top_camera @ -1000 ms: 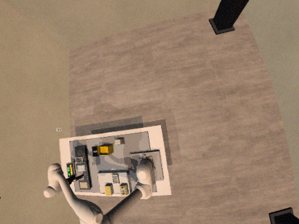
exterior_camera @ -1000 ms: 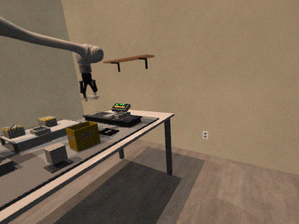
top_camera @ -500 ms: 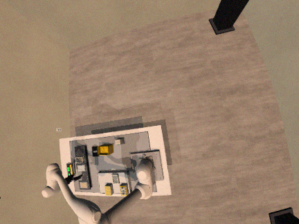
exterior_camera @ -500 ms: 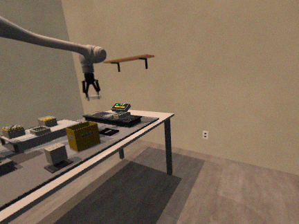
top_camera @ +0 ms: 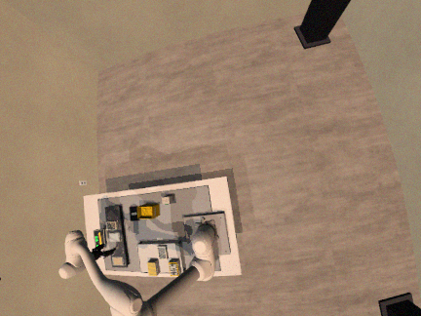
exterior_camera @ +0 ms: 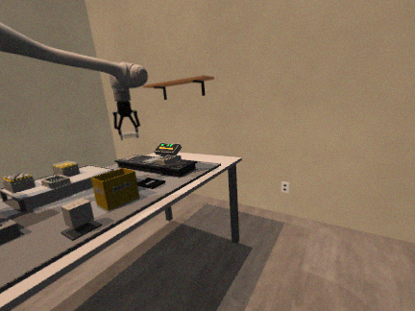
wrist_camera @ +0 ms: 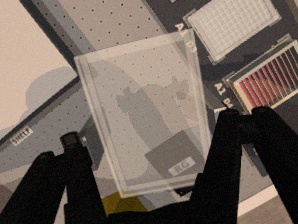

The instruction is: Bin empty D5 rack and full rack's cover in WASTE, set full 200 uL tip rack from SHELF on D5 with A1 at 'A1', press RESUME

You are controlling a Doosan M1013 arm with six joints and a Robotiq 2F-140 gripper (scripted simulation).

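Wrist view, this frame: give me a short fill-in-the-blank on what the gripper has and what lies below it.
1. The gripper is shut on a clear ____.
2. Through the cover, a nest plate labelled ____ shows.
3. The reservoir has troughs coloured ____.
4. The waste bin is coloured ____.

Missing: cover; RG; red; yellow

The top view looks straight down from high above the worktop (top_camera: 229,221). The exterior view stands low beside its corner, facing the far wall. The wrist view looks down past the jaws, near the deck.
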